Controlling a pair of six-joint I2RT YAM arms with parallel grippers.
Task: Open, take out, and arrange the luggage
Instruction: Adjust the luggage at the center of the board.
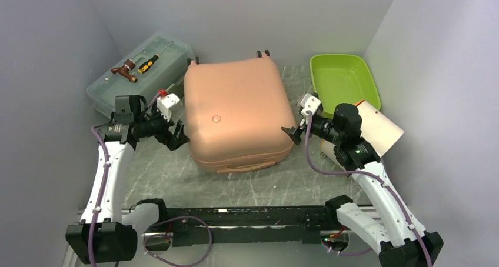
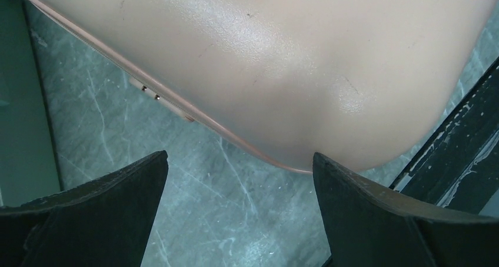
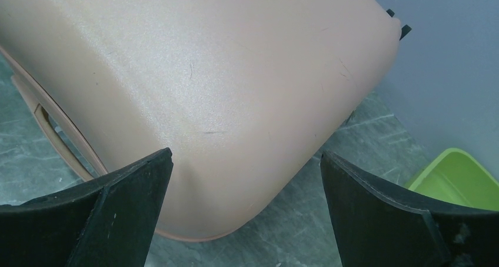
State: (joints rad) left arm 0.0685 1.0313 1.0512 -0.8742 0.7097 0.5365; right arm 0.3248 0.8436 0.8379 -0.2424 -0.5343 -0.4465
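The luggage is a salmon-pink hard-shell suitcase lying flat and closed in the middle of the table, handle toward the arms, wheels at the far edge. My left gripper stands open just off its near left corner, nothing between the fingers. In the left wrist view the shell fills the top, with the left gripper open over bare table. My right gripper is open at the near right corner. The right wrist view shows the shell just ahead of the open right gripper.
A translucent grey-green toolbox sits at the back left with a screwdriver and a brown tool on its lid. A lime green tray is at the back right, a white card beside it. Grey walls close in on three sides.
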